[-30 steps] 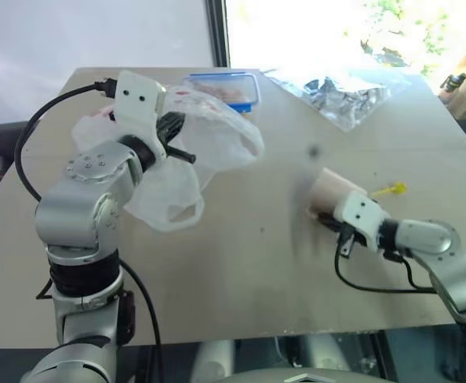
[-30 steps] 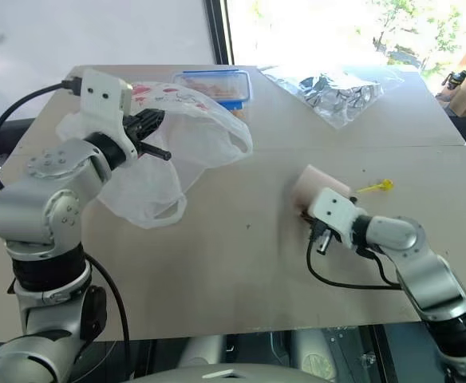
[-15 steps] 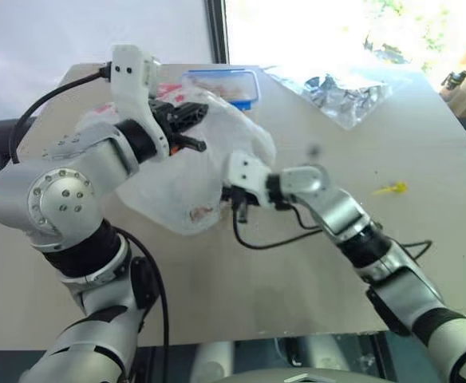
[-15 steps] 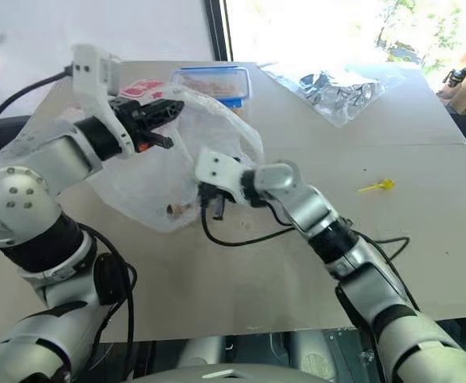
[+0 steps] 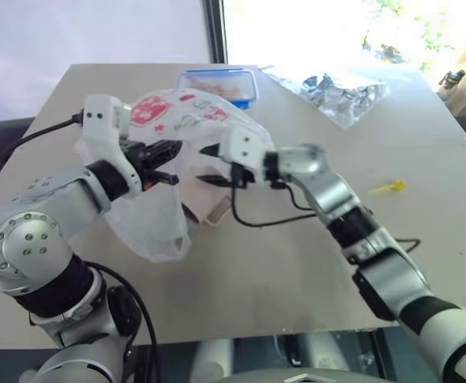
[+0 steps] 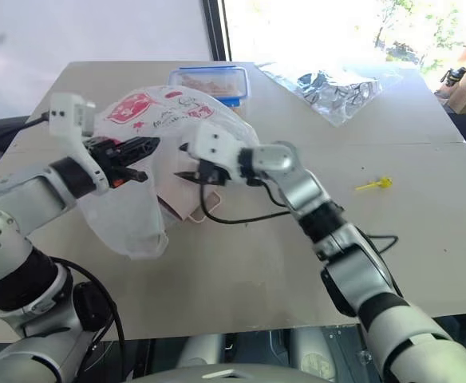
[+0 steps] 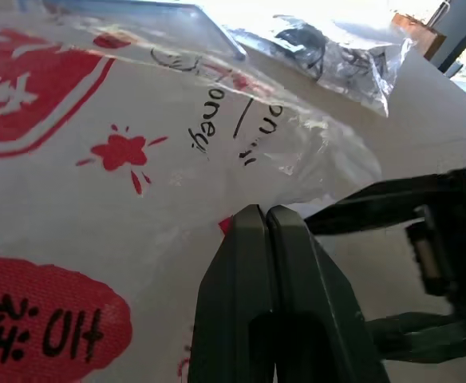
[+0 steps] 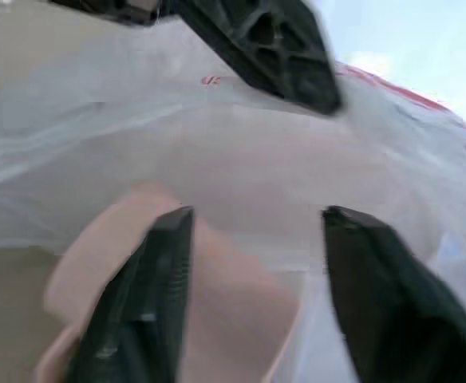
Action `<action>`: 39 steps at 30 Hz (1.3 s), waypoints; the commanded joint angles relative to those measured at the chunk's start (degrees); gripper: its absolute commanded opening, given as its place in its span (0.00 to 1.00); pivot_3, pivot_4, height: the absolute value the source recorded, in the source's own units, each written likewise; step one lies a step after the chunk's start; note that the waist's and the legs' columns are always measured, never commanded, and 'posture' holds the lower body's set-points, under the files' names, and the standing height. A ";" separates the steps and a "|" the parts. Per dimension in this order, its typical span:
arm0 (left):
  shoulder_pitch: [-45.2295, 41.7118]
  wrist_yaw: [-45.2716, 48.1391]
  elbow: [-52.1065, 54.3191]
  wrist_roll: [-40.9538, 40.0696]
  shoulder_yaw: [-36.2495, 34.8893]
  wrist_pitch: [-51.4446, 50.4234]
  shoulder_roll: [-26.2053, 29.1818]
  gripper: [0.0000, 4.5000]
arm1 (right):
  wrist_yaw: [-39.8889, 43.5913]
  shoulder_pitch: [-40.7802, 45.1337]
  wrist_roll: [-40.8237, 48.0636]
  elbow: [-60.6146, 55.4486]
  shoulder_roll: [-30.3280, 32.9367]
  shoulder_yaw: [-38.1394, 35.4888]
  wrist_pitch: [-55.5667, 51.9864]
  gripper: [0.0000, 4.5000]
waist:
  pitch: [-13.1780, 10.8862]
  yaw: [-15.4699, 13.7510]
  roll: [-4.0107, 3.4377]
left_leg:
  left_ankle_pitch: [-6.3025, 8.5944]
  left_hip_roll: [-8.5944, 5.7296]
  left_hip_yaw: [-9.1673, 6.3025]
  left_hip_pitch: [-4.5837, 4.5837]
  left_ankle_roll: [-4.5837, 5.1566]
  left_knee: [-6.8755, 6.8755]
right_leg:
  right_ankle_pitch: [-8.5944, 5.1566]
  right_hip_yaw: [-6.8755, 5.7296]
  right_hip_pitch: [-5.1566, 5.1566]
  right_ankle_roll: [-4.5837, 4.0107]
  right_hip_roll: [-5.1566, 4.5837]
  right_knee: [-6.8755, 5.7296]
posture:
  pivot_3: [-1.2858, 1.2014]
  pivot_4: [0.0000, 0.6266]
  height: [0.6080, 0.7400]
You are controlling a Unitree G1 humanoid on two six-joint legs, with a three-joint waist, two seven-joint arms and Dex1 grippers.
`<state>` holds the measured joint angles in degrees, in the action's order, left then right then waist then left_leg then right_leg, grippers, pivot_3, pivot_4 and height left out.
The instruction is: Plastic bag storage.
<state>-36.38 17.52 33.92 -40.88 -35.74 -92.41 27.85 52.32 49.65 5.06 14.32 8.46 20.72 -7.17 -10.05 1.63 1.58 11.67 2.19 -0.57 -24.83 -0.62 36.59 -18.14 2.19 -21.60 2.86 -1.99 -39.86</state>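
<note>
Right gripper (image 5: 214, 164) has swung across from the table's (image 5: 424, 136) right side and now gapes wide at the plastic bag (image 5: 177, 132); our left gripper (image 5: 171, 153), clamped on the film, holds it up left of centre (cup (image 5: 215, 211) just below). We judge drawing the right gripper back comes next.

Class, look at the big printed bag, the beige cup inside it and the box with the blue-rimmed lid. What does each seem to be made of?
Bag: thin, see-through white plastic film; it crinkles and the cup shows through it.
Cup: probably paper or card, matt beige with a thin rim; unsure.
Box: clear, stiff plastic under a see-through, blue-rimmed plastic lid.
</note>
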 commanded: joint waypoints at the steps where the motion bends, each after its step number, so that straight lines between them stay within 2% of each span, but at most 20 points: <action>1: 0.33 1.20 -0.39 -0.93 -2.41 0.24 0.17 0.00 | -0.34 -5.91 4.58 -17.89 4.96 -4.81 -9.17 0.94 | 0.00 -0.01 -0.01 | 0.00 0.00 0.01 0.02 0.00 0.00 | 0.00 0.01 0.01 0.00 0.00 -0.01 | 0.52 0.24 1.00; 2: 0.59 1.42 -0.79 -1.01 -2.44 0.45 0.21 0.00 | -0.61 -8.15 5.08 -21.80 7.16 -5.85 -11.58 1.00 | -0.01 -0.04 -0.01 | 0.00 0.00 0.02 0.02 0.00 -0.01 | 0.00 0.02 0.00 0.00 0.01 -0.02 | 0.52 0.24 1.00; 5: 2.27 2.56 -2.11 -1.10 -1.27 2.61 1.29 0.00 | -2.06 -15.29 5.23 -32.43 13.92 -7.86 -19.29 1.00 | 0.00 -0.20 -0.01 | 0.00 0.00 0.02 0.04 0.01 -0.02 | 0.00 0.02 0.02 0.00 0.03 -0.02 | 0.52 0.24 1.00; 7: 2.67 3.04 -2.49 -1.32 -0.07 3.70 1.58 0.00 | -3.63 -16.92 4.67 -34.82 14.50 -5.98 -22.61 1.00 | 0.00 -0.13 0.00 | 0.00 0.00 0.06 0.07 0.01 -0.04 | 0.00 0.07 0.02 0.00 0.04 -0.01 | 0.52 0.24 1.00; 12: 2.38 3.59 -2.96 -2.43 1.58 5.56 1.49 0.00 | -11.66 -14.49 -1.06 -24.41 5.01 1.94 -23.45 1.00 | 0.00 1.09 -0.01 | 0.00 0.08 0.13 0.23 0.02 -0.05 | 0.01 0.20 -0.01 -0.03 0.33 -0.16 | 0.52 0.24 1.00; 16: 1.95 3.24 -2.01 -3.43 1.20 5.11 2.45 0.00 | -17.37 -7.45 -7.18 -4.72 -3.78 6.76 -15.59 1.00 | 0.04 0.44 0.11 | -0.08 0.01 0.08 0.07 -0.09 0.00 | 0.02 0.14 -0.02 -0.04 0.16 -0.03 | 0.52 0.24 1.00; 20: 2.17 2.59 -0.26 -4.33 0.13 3.81 1.83 0.00 | -30.57 4.27 -12.02 16.47 -14.77 4.49 1.28 1.00 | 0.00 1.01 0.11 | -0.09 -0.01 0.13 0.11 -0.11 0.00 | 0.05 0.18 -0.08 -0.08 0.24 -0.11 | 0.52 0.24 1.00; 23: 2.05 1.43 0.43 -4.71 -0.43 3.44 0.95 0.00 | -31.25 6.16 -10.27 18.07 -16.12 0.86 8.14 1.00 | 0.01 0.47 0.13 | -0.16 0.09 -0.02 0.06 -0.23 -0.21 | 0.05 0.05 -0.18 -0.09 0.30 -0.04 | 0.52 0.24 1.00; 25: 1.72 0.65 0.54 -4.80 -0.74 3.34 0.14 0.00 | -28.74 2.11 -7.97 11.34 -13.61 -1.07 8.09 1.00 | 0.04 -0.01 0.18 | -0.15 0.11 -0.07 0.03 -0.23 -0.23 | 0.04 -0.04 -0.10 -0.09 0.12 0.04 | 0.52 0.24 1.00; 28: 1.55 -0.20 0.34 -5.06 -1.02 3.38 -1.16 0.00 | -22.13 -7.91 -2.79 -6.97 -6.78 -3.64 0.75 1.00 | 0.09 -1.17 0.25 | -0.14 -0.04 0.00 -0.04 -0.21 -0.17 | 0.05 -0.02 -0.03 -0.08 -0.09 0.13 | 0.52 0.24 1.00; 30: 1.65 -0.62 -0.20 -5.02 -0.51 4.10 -1.83 0.00 | -17.19 -15.39 3.37 -22.97 0.68 -6.66 -8.48 1.00 | 0.06 -1.56 0.24 | -0.11 -0.10 0.00 -0.11 -0.18 -0.11 | 0.04 -0.03 0.00 -0.07 -0.16 0.17 | 0.52 0.24 1.00; 33: 1.19 -0.97 -1.51 -4.86 0.45 5.05 -2.46 0.00 | -13.48 -22.98 9.46 -39.16 11.36 -11.74 -19.10 1.00 | 0.02 -1.35 0.18 | -0.11 -0.05 -0.06 -0.12 -0.16 -0.10 | 0.04 -0.08 -0.03 -0.07 -0.06 0.08 | 0.52 0.24 1.00; 36: 0.44 -1.09 -3.04 -4.57 1.81 6.37 -2.71 0.00 | -12.94 -28.33 9.92 -46.49 21.67 -18.27 -26.01 1.00 | 0.02 -0.68 0.14 | 0.01 0.01 -0.06 0.10 0.06 -0.13 | 0.04 -0.03 0.02 -0.08 0.18 -0.02 | 0.52 0.24 1.00; 39: -0.30 -1.52 -4.11 -4.50 3.02 7.53 -3.04 0.00 | -14.06 -31.75 5.21 -44.10 31.02 -22.66 -28.14 1.00 | 0.00 -0.22 0.10 | 0.02 0.11 -0.01 0.23 0.09 -0.16 | 0.04 0.08 0.05 -0.09 0.37 -0.09 | 0.52 0.24 1.00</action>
<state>-35.74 16.23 29.27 -45.14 -32.65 -86.74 24.35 38.86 18.35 12.55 -30.12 37.41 1.26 -34.09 -10.05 1.40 1.68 11.69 2.27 -0.58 -24.62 -0.52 36.46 -18.10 2.28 -21.55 2.76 -1.61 -39.95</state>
